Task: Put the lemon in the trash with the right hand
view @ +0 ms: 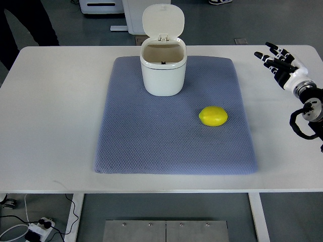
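Nothing done yet. Yellow lemon [213, 116] sits on grey-blue quilted mat [151, 146], right of white plastic trash bin [163, 70], lid flipped up. Right hand [277, 59] well apart over table edge, fingers spread, seemingly holding nothing. Reach, grab, drop all left.

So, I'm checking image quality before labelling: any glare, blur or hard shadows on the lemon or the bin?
Top view: light is even and soft; the lemon is sharp, with only a faint shadow on the mat; the bin and its raised lid show no glare; the right hand at the table's edge is in focus too.
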